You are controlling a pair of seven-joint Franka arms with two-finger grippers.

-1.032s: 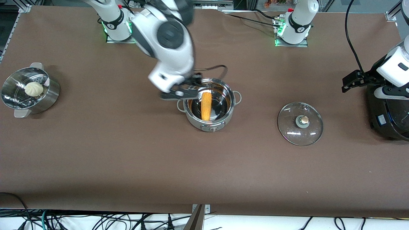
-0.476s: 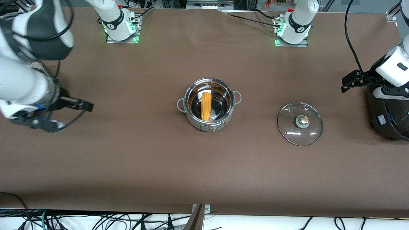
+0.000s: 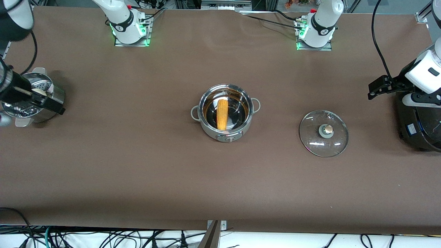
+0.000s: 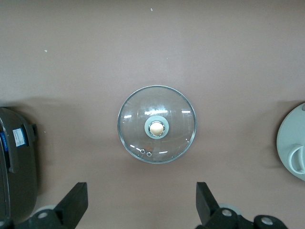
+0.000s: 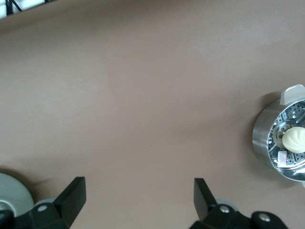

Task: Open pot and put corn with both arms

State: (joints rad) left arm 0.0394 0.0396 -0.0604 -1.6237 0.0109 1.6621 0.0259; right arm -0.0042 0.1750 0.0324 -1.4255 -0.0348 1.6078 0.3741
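The shiny steel pot (image 3: 225, 132) stands open at the table's middle. The yellow-orange corn (image 3: 222, 114) lies inside it. The glass lid (image 3: 323, 133) with its tan knob lies flat on the table beside the pot, toward the left arm's end. It also shows in the left wrist view (image 4: 157, 124). My left gripper (image 3: 377, 88) is open and empty, up over the black cooker's edge; in its own view (image 4: 140, 205) the fingers stand wide apart. My right gripper (image 3: 51, 105) is open and empty over the steamer basket; it also shows in the right wrist view (image 5: 138, 202).
The perforated steamer basket (image 3: 57, 94) with a white bun (image 5: 294, 139) stands at the right arm's end. The large black cooker (image 3: 418, 127) stands at the left arm's end. A pale rounded edge that may be the pot shows in both wrist views (image 4: 291, 152) (image 5: 12, 194).
My right arm has swung away from the pot toward its own end of the table and is now over the steamer basket. The corn stays in the pot. The left arm has not moved.
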